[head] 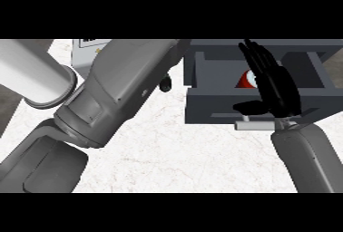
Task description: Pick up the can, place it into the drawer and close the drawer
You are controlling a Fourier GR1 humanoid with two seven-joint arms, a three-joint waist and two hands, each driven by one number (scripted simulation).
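A grey drawer (201, 106) stands pulled out at the upper right of the head view. Inside it lies a red and white can (248, 79), mostly hidden behind my right hand. My right hand (273, 86) is held flat and open over the drawer's front, fingers straight and pointing away, thumb near the silver handle (256, 125). My left forearm (114, 90) crosses the middle of the view; only a dark bit of the left hand (165, 84) shows beside the drawer's left wall.
A white cylinder (33, 74) lies at the upper left beside a pale appliance (87, 50). The marble counter (188, 158) spreads below the drawer between my two forearms.
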